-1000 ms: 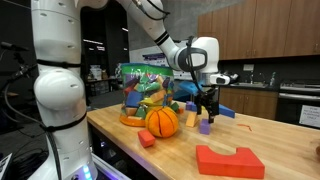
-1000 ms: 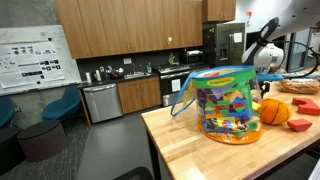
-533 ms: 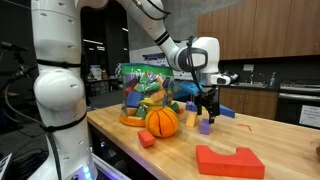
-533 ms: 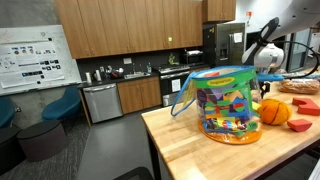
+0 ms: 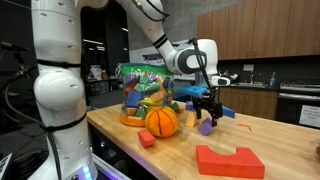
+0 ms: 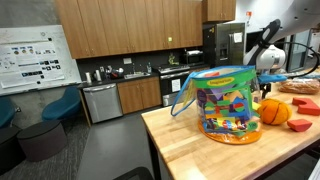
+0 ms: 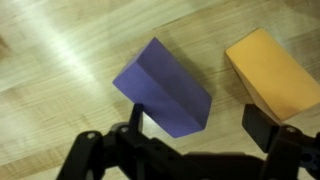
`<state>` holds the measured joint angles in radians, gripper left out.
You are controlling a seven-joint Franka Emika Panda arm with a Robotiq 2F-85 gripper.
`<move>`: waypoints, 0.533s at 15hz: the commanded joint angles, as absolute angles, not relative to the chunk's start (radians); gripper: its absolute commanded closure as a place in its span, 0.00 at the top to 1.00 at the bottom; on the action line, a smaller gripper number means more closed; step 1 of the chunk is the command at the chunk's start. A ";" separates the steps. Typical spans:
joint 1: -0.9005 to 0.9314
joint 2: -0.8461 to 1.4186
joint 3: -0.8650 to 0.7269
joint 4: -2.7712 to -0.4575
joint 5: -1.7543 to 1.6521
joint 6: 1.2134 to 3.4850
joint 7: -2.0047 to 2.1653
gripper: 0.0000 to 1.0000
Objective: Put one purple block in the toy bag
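The purple block (image 5: 205,127) is a small oblong violet piece on the wooden table, just to the right of the orange pumpkin. In the wrist view it (image 7: 165,90) lies below the jaws, nearer the left finger. My gripper (image 5: 206,106) hangs open and empty just above it; in the wrist view (image 7: 200,128) both fingers are spread, and it also shows at the far right of an exterior view (image 6: 268,72). The toy bag (image 5: 141,88), see-through with a green top and full of coloured toys, stands upright behind the pumpkin and shows large in an exterior view (image 6: 226,102).
The orange pumpkin (image 5: 162,121) sits in front of the bag. A small red cube (image 5: 147,139) and a red arch block (image 5: 228,160) lie nearer the table's front. An orange-yellow block (image 7: 274,74) lies right beside the purple block. The table edge (image 6: 170,150) is close to the bag.
The gripper has shifted slightly over the purple block and its wrist has turned a little. The block has tilted; the bag and pumpkin have not moved.
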<state>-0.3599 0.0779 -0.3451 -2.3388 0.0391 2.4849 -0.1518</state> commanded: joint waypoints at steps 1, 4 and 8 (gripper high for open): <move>-0.364 0.094 -0.357 -2.368 -0.035 2.530 -0.152 1.00; -0.372 0.107 -0.368 -2.377 -0.051 2.545 -0.153 1.00; -0.387 0.109 -0.364 -2.373 0.031 2.537 -0.173 1.00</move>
<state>-0.3706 0.1135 -0.3707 -2.3721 -0.0264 2.5313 -0.1508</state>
